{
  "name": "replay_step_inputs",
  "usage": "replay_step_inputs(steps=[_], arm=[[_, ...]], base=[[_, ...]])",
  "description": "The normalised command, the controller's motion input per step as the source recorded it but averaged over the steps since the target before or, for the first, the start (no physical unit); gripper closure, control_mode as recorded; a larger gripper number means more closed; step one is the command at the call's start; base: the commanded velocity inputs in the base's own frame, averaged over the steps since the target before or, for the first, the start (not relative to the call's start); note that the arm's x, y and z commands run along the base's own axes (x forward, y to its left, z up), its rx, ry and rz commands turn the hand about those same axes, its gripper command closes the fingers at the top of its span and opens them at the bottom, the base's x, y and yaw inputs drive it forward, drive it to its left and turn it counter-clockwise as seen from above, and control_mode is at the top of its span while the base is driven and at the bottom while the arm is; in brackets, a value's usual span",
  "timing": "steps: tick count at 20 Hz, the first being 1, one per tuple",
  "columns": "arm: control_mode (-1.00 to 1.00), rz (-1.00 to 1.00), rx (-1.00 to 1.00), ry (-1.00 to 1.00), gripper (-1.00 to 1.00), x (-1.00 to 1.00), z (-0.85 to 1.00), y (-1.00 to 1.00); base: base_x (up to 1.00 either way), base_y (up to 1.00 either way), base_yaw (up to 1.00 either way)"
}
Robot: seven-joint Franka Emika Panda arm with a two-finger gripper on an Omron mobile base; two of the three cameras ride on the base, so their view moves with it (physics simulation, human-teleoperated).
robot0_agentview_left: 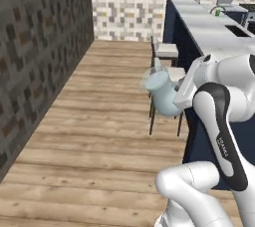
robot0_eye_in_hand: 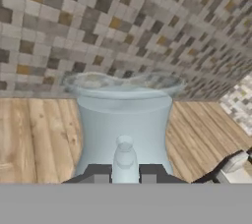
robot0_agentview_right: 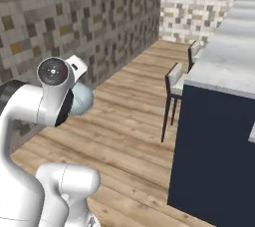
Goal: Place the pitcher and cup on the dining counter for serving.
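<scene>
While the pincer (robot0_eye_in_hand: 124, 174) apparently pinched the pitcher (robot0_agentview_left: 163, 91) by its handle, it hung over open floor, left of the table (robot0_agentview_left: 211, 32) edge and stools (robot0_agentview_left: 167, 50).

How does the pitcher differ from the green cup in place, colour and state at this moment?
The pitcher is pale blue and see-through, while the cup is solid green. The pitcher is held in the air by the pincer, above the wooden floor, while the cup stands far away on a worktop. The pitcher looks much bigger, partly because it is nearer.
</scene>
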Motion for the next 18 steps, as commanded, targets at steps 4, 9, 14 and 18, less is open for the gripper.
replay_step_inputs(steps=[4, 9, 14, 18], arm=[[1.00, 0.00, 0.00, 0.00, 1.00, 0.00, 0.00, 0.00], [1.00, 0.00, 0.00, 0.00, 1.00, 0.00, 0.00, 0.00], [1.00, 0.00, 0.00, 0.00, 1.00, 0.00, 0.00, 0.00], [1.00, 0.00, 0.00, 0.00, 1.00, 0.00, 0.00, 0.00]], base=[[0.90, 1.00, -0.49], [0.88, 1.00, -0.50], [0.89, 0.99, -0.50], [0.89, 0.89, -0.51]])
